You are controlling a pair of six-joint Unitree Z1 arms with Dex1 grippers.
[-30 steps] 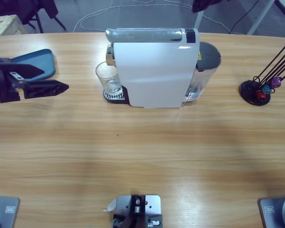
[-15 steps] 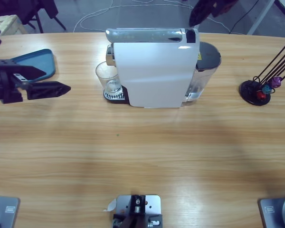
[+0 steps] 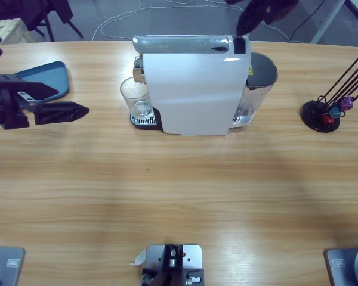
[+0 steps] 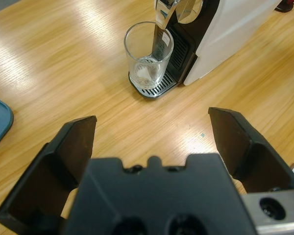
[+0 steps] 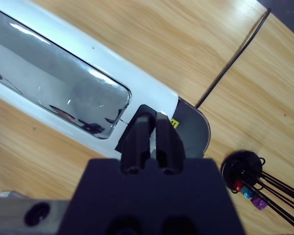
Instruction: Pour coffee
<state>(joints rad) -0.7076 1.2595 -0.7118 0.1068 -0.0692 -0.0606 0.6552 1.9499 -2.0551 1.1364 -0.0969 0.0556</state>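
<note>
- Pale wooden table (image 3: 179, 190) runs across the whole high view, its far edge curved; beyond it lies a grey floor with loose white cables
- White coffee machine (image 3: 194, 86) stands at the far middle of the table, its long axis running along the table's length, with a silver lid on top and a black patch at the lid's right end
- At the machine's right end sits a clear water tank (image 3: 256, 89) with a dark lid
- The spout is at the machine's left end, so the machine faces the left side of the table
- A clear glass (image 3: 135, 97) stands upright on the black drip grid under the spout, touching nothing else; in the left wrist view the glass (image 4: 148, 56) looks nearly empty
- Blue tray (image 3: 45, 80) lies flat near the table's left edge, just behind the left gripper
- Black stand (image 3: 323, 113) with thin rods leaning up to the right sits near the right edge, well apart from the machine, with small red, blue and purple pods at its base
- Left gripper (image 3: 71, 110) hovers low over the table left of the glass, pointing at it, jaws spread wide and grasping nothing; bare wood lies between it and the glass
- Right gripper (image 5: 152, 134) hangs above the right end of the machine's lid, jaws pressed together with nothing between them, tips over the black patch; whether they touch it cannot be told
</note>
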